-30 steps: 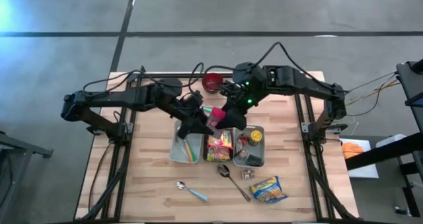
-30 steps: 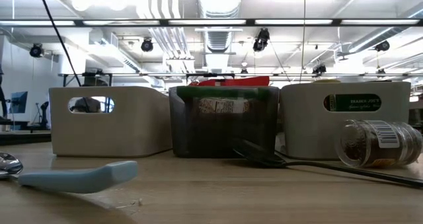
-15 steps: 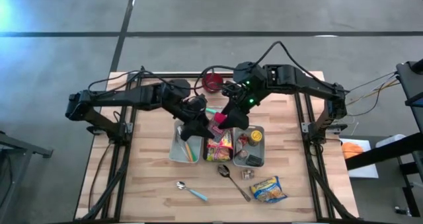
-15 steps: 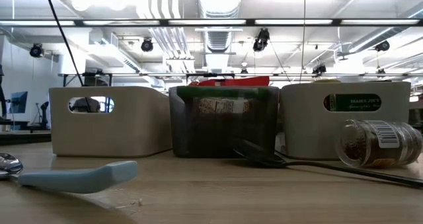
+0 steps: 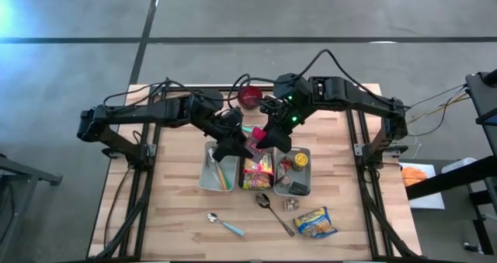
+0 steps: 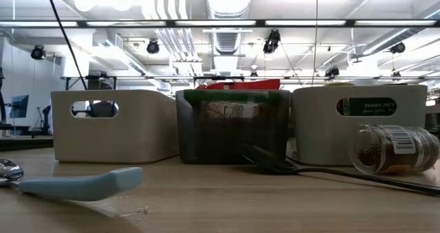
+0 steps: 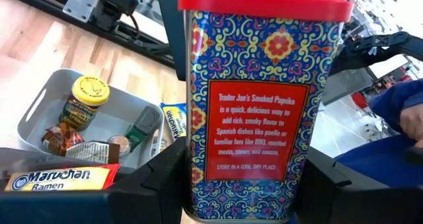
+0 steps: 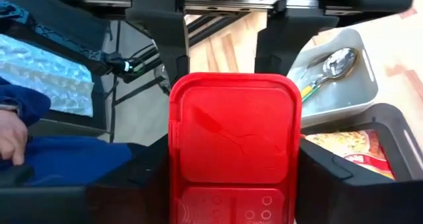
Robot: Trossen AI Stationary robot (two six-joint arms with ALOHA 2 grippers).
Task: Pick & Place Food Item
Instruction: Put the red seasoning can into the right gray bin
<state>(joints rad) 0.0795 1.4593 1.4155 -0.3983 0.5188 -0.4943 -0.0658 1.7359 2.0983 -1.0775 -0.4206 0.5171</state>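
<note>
The smoked paprika tin is held in the air between the two arms, above the row of bins at the middle of the surface. The left pincer is clenched on the lower body of the tin, one finger on each narrow side, so that the printed label faces the left wrist camera and the tin leans with its lid toward the right arm.

The right pincer is set around the red lid from the opposite end, with a finger just beside each side of the lid. Whether the right fingers already press on the tin cannot be told from the pictures. The arrangement is judged to be a handover: two grips at separate heights allow one arm to let go without the tin dropping.

Beneath and beyond the left pincer lies the grey bin of jars and packets, with the ramen packet nearer. Beyond the right pincer lies the light bin holding spoons. A person's blue sleeve is seen behind the surface.

The tin is not yet placed in any bin.
</note>
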